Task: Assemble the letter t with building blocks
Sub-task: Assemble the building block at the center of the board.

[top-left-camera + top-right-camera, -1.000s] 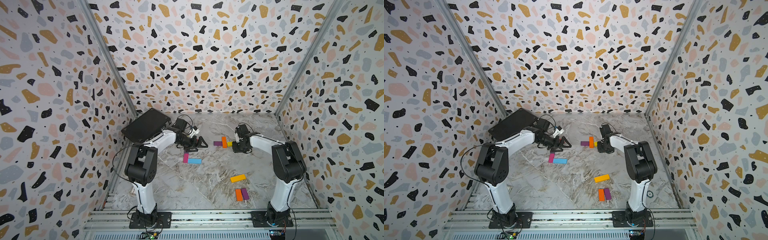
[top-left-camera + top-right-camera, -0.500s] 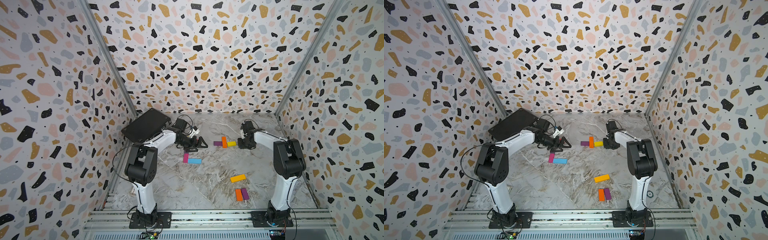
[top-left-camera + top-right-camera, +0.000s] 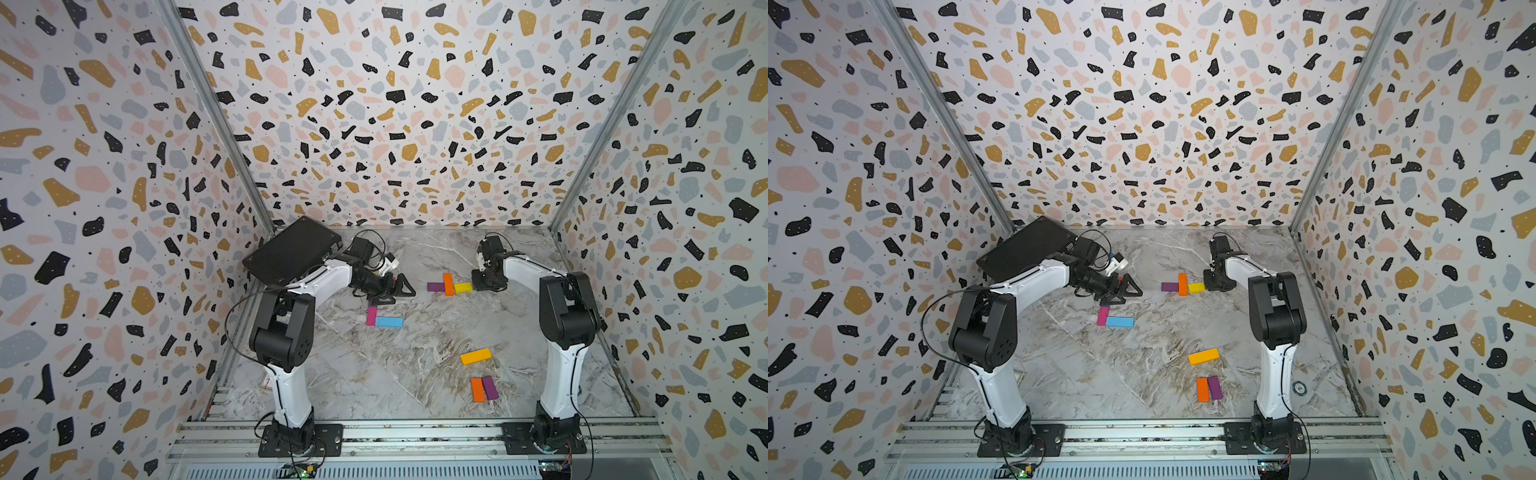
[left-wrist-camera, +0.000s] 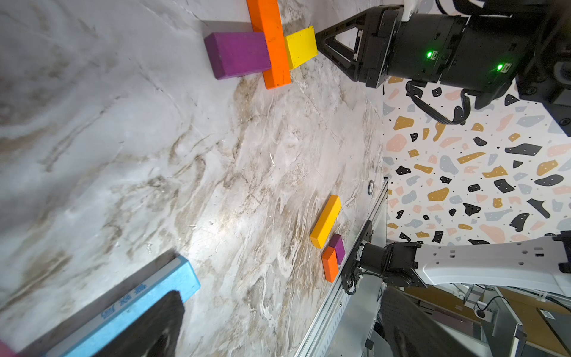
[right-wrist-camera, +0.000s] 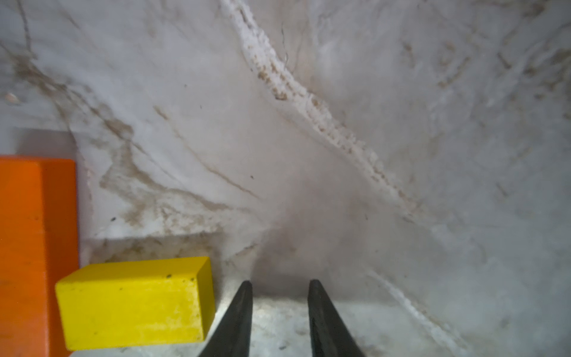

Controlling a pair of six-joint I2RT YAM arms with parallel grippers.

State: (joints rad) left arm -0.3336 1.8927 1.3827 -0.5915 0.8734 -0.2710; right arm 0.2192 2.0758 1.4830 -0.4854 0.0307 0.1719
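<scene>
At the table's back middle, a long orange block (image 3: 448, 284) lies with a short purple block (image 3: 435, 286) on its left and a short yellow block (image 3: 463, 287) on its right, both against it. My right gripper (image 3: 478, 283) sits low just right of the yellow block (image 5: 136, 301). Its fingertips (image 5: 247, 290) stand a narrow gap apart over bare table, holding nothing. My left gripper (image 3: 395, 291) hangs wide open and empty above a pink block (image 3: 371, 316) and a blue block (image 3: 389, 322) that form a corner.
A black case (image 3: 291, 249) leans at the back left behind the left arm. Near the front right lie a long yellow-orange block (image 3: 476, 356), a short orange block (image 3: 477, 390) and a short purple block (image 3: 490, 387). Patterned walls close three sides.
My right gripper has drawn back to the right off the yellow block, which now shows whole beside the orange one. The left arm has not moved.
</scene>
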